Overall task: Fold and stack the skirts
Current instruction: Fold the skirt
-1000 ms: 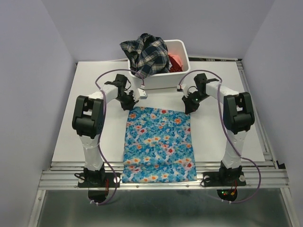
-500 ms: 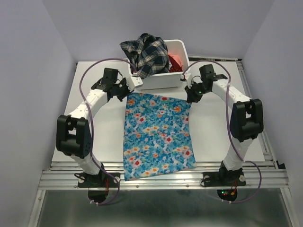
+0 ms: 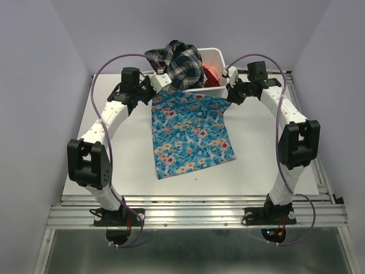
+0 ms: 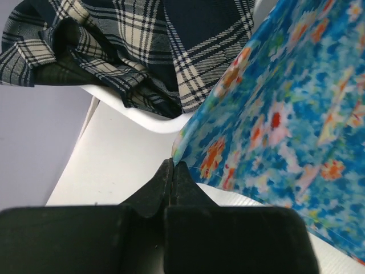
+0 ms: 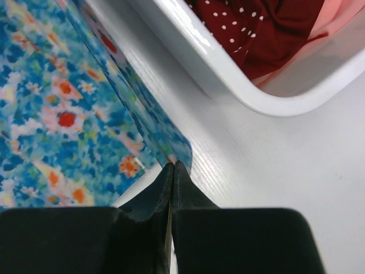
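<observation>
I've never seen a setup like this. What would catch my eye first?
The bright blue flowered skirt lying across the middle of the white table, its far corners pinched by the left arm's fingers and the right arm's fingers. Behind it, at the table's far edge, a dark plaid skirt spills over a white bin.

The skirt (image 3: 191, 134) lies on the table (image 3: 259, 145), far corners in my left gripper (image 4: 173, 165) and right gripper (image 5: 173, 166). Behind it, a bin (image 5: 199, 48) holds other skirts (image 3: 178, 65).
</observation>
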{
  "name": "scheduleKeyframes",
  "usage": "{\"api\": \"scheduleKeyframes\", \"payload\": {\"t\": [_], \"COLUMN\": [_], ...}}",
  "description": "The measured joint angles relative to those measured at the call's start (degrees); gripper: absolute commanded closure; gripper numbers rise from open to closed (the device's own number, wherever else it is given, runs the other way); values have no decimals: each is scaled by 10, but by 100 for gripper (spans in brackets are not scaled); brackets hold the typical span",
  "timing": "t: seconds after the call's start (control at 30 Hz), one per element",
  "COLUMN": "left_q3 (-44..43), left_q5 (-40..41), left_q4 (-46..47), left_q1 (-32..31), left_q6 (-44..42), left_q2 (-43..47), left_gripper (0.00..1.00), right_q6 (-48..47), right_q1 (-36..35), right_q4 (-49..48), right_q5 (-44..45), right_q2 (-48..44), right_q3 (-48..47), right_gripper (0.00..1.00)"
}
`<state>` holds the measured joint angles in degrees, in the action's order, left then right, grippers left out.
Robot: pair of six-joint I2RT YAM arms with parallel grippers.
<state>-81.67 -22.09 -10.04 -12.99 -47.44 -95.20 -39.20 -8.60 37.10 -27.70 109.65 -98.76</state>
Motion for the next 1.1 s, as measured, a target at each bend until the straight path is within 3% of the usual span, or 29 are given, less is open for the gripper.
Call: {"api": "scheduleKeyframes", "payload": {"t": [0.17, 0.37, 0.6, 0.73, 0.9, 1.1], "left_q3": [42, 167, 359, 431, 442, 430], "left_q5": [-25, -81, -56, -29, -18, -4], "left_q4": [-25, -109, -136, -128, -103, -90], "left_q1": [1, -7, -98, -126, -127, -127], "left_q6": [-28, -96, -155, -157, -153, -135], "left_q2": [34, 159, 316, 283, 217, 205], "left_gripper": [100, 100, 100, 100, 100, 100], "right_q6": [-24, -70, -105, -106, -101, -88], "right_q1": [0, 0, -8, -33, -43, -43], "right_q4": [-2, 14, -4, -17, -36, -45], "right_q5": [-18, -41, -39, -26, -21, -11], "right_q2": [-32, -133, -206, -174, -157, -155], "right_q3": [66, 192, 337, 404, 431, 413], "right_gripper": [99, 99, 99, 99, 99, 99]}}
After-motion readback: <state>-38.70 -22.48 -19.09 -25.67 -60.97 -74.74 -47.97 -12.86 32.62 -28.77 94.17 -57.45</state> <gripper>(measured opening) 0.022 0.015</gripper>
